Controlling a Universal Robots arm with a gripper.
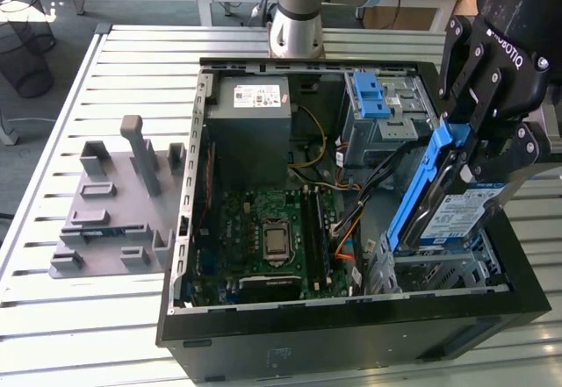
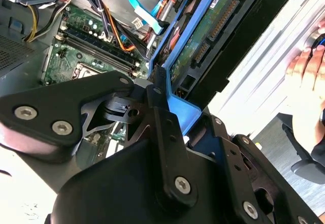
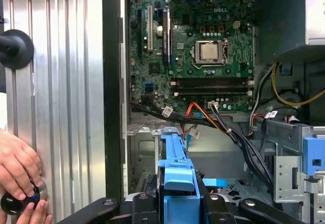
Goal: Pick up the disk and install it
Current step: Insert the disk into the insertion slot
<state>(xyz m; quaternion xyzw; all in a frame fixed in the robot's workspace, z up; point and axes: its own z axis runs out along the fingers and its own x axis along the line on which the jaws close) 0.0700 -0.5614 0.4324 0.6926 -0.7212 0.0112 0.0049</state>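
The disk (image 1: pixel 463 209) is a silver drive with a white-and-blue label, framed by blue rails. It hangs tilted, nearly on edge, over the drive cage at the exterior view's right of the open computer case (image 1: pixel 334 330). My gripper (image 1: pixel 475 153) is shut on its upper end, black fingers clamping the blue rail. In the second wrist view the disk's green circuit-board underside (image 2: pixel 210 28) and blue rail run away from the fingers (image 2: pixel 158 99). In the first wrist view the blue rail (image 3: pixel 176 170) stands edge-on above the metal cage.
Inside the case are a grey power-supply box (image 1: pixel 250 119), the motherboard (image 1: pixel 268 233), loose cables (image 1: pixel 351 220) and an upright blue latch on a metal bay (image 1: pixel 379 97). A grey fixture (image 1: pixel 114 203) lies on the slatted table. A person's hand (image 3: pixel 18 170) rests beside the case.
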